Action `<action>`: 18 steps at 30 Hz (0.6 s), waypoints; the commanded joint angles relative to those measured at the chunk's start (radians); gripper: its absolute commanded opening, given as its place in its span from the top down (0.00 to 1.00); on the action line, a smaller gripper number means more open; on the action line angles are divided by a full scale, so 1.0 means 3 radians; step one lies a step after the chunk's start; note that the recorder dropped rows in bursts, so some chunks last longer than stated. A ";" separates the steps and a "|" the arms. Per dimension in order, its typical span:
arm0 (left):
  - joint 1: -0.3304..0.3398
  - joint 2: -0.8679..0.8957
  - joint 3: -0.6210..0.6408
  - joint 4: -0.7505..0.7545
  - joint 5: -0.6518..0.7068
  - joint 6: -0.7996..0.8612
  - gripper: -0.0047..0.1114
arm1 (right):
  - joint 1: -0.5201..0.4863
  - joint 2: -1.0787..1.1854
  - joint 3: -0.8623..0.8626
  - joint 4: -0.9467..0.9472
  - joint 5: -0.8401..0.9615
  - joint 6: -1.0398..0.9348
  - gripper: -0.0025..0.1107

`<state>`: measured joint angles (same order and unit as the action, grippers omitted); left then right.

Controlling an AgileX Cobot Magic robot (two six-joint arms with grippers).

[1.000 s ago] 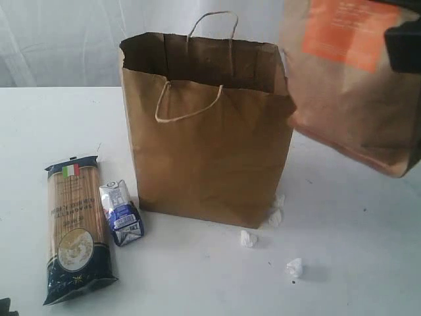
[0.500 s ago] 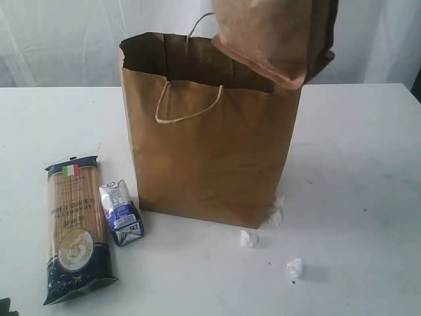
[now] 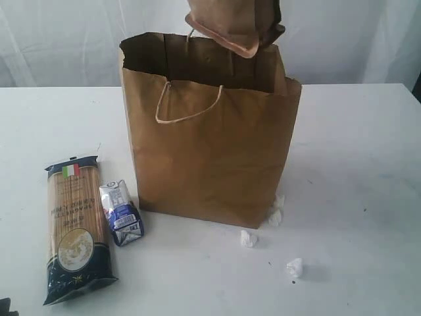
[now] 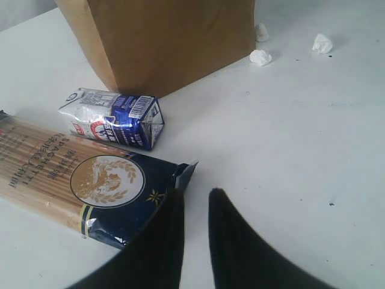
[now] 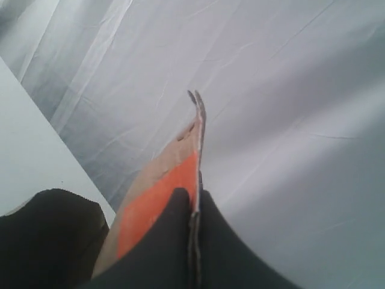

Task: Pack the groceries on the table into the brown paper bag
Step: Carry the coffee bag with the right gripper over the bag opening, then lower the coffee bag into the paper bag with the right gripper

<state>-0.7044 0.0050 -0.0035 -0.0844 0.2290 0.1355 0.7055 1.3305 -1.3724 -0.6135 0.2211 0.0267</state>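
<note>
The brown pouch with orange label (image 3: pixel 227 23) is clamped in the right pincer (image 5: pixel 194 201), hung directly above the brown paper bag (image 3: pixel 210 151) mouth, long axis apparently vertical

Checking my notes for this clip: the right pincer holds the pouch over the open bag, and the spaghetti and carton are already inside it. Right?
No. The spaghetti and carton lie on the table beside the bag, as the exterior view shows. The right pincer does hold the pouch over it.
</note>
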 commanded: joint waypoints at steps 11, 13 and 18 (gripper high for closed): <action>-0.0020 -0.0017 0.0012 -0.0012 0.0015 -0.0004 0.78 | -0.0064 0.0349 -0.0052 0.0136 -0.0475 0.0014 0.98; -0.0020 -0.0017 0.0012 -0.0012 0.0015 -0.0004 0.78 | -0.0064 0.0371 -0.0052 0.0135 -0.0475 0.0031 0.98; -0.0020 -0.0017 0.0012 -0.0012 0.0015 -0.0004 0.78 | -0.0064 0.0472 -0.0052 0.0137 -0.0467 0.0103 0.98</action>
<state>-0.7044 0.0050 -0.0035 -0.0844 0.2290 0.1355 0.6910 1.4696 -1.3745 -0.5735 0.1185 0.0458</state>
